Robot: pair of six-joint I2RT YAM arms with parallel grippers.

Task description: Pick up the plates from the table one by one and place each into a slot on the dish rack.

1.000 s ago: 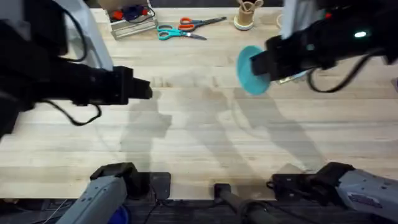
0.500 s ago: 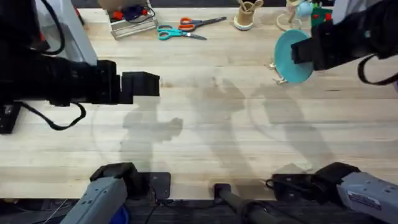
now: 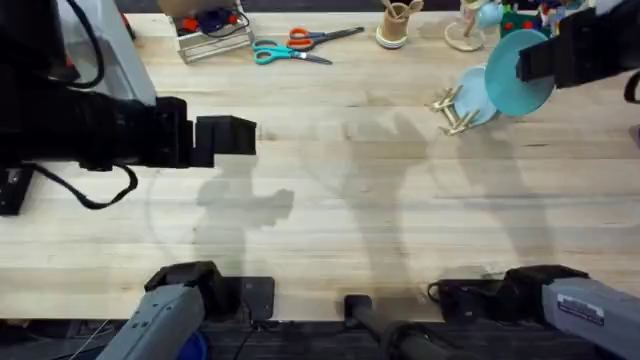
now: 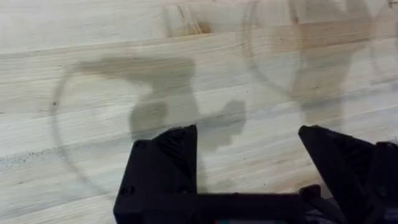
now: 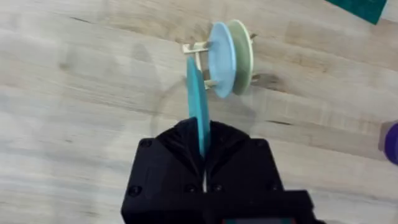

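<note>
Clamped edge-on between the black fingers of the right pincer (image 5: 203, 158) is the turquoise plate (image 5: 198, 106), held upright above the tabletop (image 5: 74, 112). In the overhead view the same right pincer (image 3: 530, 66) is seen at about two o'clock of the tabletop (image 3: 350, 230), with the turquoise plate (image 3: 512, 88) carried at its tip and just beside the dish rack (image 3: 452, 112), which stands at the plate's eight o'clock. In the right wrist view the dish rack (image 5: 198, 53) is seen past the held plate's far edge; two plates are already stood in its slots, a pale blue plate (image 5: 221, 59) nearer the turquoise one and a cream plate (image 5: 241, 56) behind it. Whether the turquoise plate touches the rack cannot be told.

The left pincer (image 4: 249, 168) is held wide, nothing between its fingers, over bare tabletop; in the overhead view the left pincer (image 3: 228, 135) is found at about nine o'clock, well apart from the rack.

Along the far edge, near twelve o'clock, scissors (image 3: 295, 45) and a round wooden cup (image 3: 397, 28) are laid out.
</note>
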